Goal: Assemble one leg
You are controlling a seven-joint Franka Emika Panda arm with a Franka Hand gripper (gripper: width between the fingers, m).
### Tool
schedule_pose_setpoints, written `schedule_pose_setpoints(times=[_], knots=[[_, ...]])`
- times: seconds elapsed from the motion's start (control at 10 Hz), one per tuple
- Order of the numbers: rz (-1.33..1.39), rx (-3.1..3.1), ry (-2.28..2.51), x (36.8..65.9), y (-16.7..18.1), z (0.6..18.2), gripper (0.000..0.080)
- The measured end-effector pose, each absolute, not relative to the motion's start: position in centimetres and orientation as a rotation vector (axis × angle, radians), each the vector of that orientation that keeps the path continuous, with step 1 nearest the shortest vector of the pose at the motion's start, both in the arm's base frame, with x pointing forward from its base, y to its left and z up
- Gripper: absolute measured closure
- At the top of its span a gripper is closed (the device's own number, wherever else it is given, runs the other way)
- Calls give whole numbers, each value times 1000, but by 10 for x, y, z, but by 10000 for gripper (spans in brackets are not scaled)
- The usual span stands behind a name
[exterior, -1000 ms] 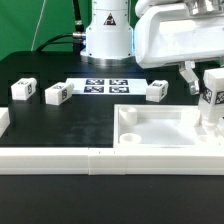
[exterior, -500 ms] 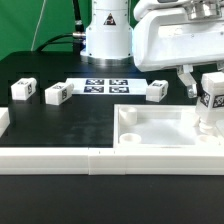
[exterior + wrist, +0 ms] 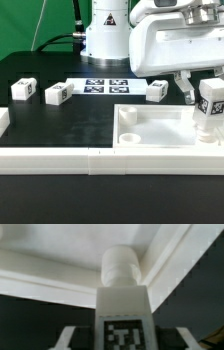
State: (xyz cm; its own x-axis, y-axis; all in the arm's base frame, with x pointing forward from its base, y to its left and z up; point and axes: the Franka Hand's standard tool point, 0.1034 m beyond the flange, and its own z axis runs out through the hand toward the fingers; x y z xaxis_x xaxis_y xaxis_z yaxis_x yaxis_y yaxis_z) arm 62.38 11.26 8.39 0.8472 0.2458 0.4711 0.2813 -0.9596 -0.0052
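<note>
My gripper (image 3: 203, 92) is shut on a leg (image 3: 210, 108), a white post with a black-and-white tag, and holds it upright over the right corner of the large white tray-like part (image 3: 160, 128). In the wrist view the leg (image 3: 122, 291) runs out from between my fingers (image 3: 68, 336), tag facing the camera, with its round tip close against the tray's inner corner wall (image 3: 60, 266). My gripper (image 3: 122, 341) grips the tagged end. Three more legs lie on the black table: one (image 3: 22, 89), another (image 3: 56, 94), and a third (image 3: 157, 91).
The marker board (image 3: 105, 87) lies flat at the back centre, in front of the arm's base (image 3: 107, 35). A long white rail (image 3: 60, 158) runs along the table's front edge. A round hole (image 3: 128, 115) sits in the tray's left corner.
My gripper and the held leg have shifted a little toward the exterior view's left and down, closer to the tray's right corner. The loose legs have not moved.
</note>
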Motion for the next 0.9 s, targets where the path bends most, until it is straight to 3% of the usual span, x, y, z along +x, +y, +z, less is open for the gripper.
schedule_pose_setpoints(times=[0.9], knots=[[-789, -2933, -413, 617, 118, 69, 509]])
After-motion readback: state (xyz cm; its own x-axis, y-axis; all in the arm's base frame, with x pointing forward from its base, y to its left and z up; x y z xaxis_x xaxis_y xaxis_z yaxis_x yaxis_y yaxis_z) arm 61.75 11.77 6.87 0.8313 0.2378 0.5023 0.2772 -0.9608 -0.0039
